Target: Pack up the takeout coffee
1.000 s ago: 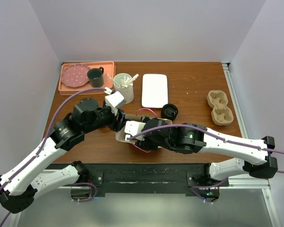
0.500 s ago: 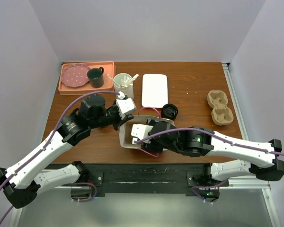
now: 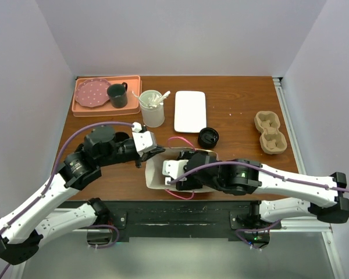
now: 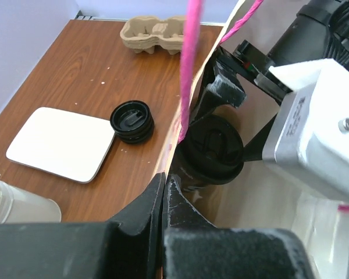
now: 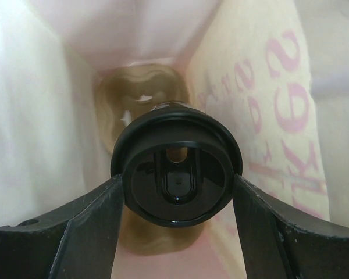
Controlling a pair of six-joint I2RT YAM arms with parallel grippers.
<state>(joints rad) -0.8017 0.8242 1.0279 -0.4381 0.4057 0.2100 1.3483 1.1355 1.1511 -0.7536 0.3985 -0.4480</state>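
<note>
A paper bag (image 3: 156, 174) with pink handles (image 4: 189, 70) lies open near the table's front edge. My left gripper (image 4: 163, 181) is shut on the bag's rim and pinches the paper between its fingers. Inside the bag is the takeout coffee cup (image 5: 175, 177) with a black lid, also visible in the left wrist view as a black lid (image 4: 212, 148). My right gripper (image 5: 177, 181) reaches into the bag, and its fingers (image 5: 87, 232) press the lid on both sides. The bag's walls (image 5: 52, 116) surround the cup.
A second black lid lies behind the bag, beside a white rectangular plate (image 3: 190, 110). A cardboard cup carrier (image 3: 270, 132) lies at the right. A clear cup of stirrers (image 3: 152, 107) and an orange tray (image 3: 107, 112) holding a dark mug (image 3: 117, 95) are at the back left.
My left gripper came to the bag's rim and shut on it. The bag now lies flatter and wider open, with the right gripper and cup deeper inside.
</note>
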